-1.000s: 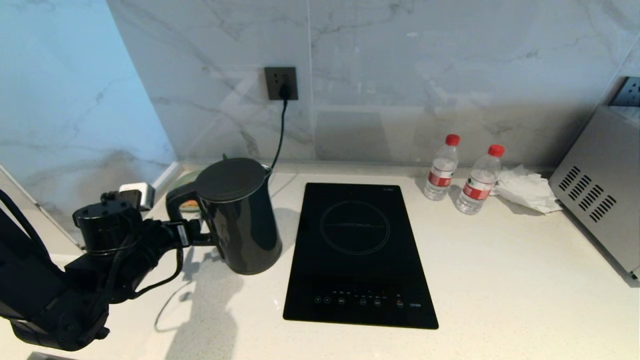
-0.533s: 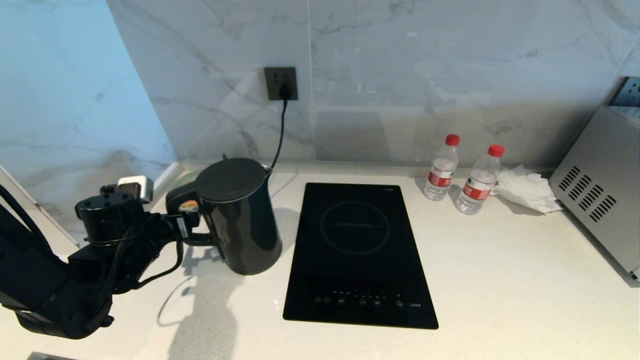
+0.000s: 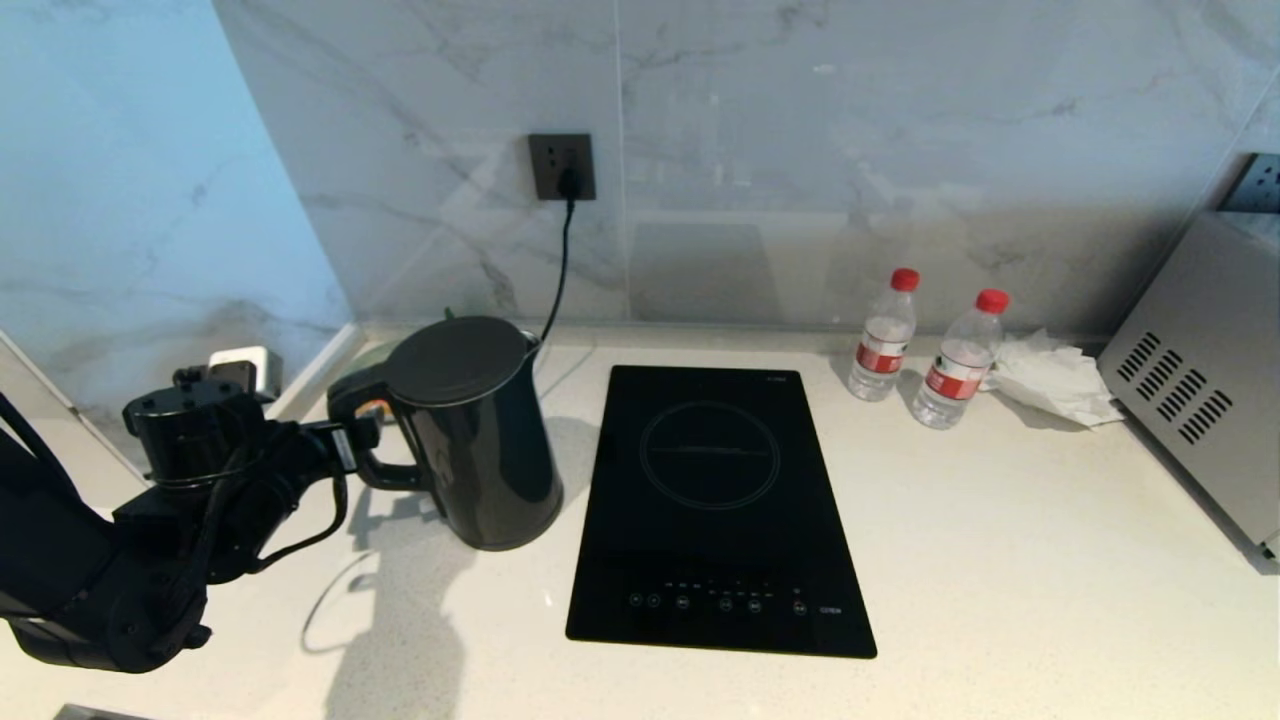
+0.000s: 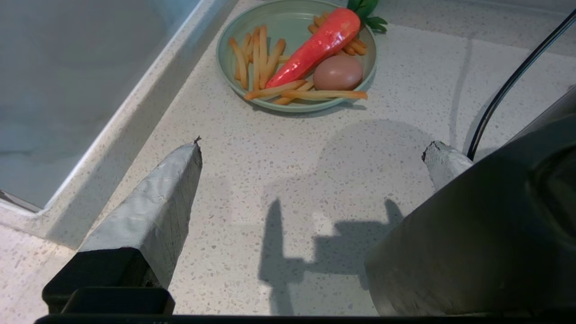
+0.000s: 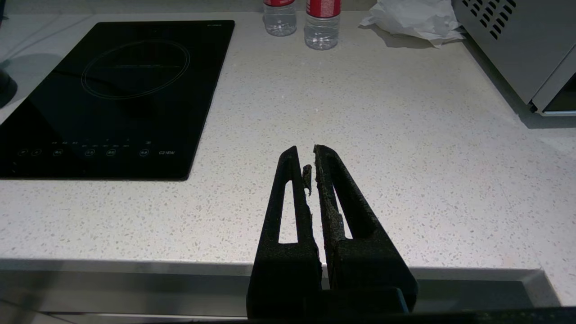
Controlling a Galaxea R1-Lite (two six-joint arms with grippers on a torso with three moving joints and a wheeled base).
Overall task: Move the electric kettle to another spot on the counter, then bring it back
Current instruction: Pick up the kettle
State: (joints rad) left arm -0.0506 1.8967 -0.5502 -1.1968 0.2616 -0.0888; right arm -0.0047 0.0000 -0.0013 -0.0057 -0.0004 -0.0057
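At the far left, my left gripper (image 3: pixel 345 440) sits level above the counter (image 3: pixel 1000 560), fingers spread wide and released, holding nothing. In the left wrist view, one taped finger (image 4: pixel 153 211) is clear of everything while the other pokes out beside the kettle's dark handle; I cannot tell whether it touches. Past the fingers lies a green plate (image 4: pixel 225 58) with fries, a carrot and an egg.

Just right of the gripper, the electric kettle (image 3: pixel 480 430) stands upright on the counter, handle facing the gripper, beside the induction hob (image 3: pixel 715 510). A black cord (image 3: pixel 558 270) runs up behind it to a wall socket (image 3: pixel 562 166). Further right stand two water bottles (image 3: pixel 885 340), a crumpled tissue (image 3: pixel 1055 380) and a grey appliance (image 3: pixel 1200 380).

My right gripper (image 5: pixel 310 162) hovers near the counter's front edge, fingers clenched together on nothing.
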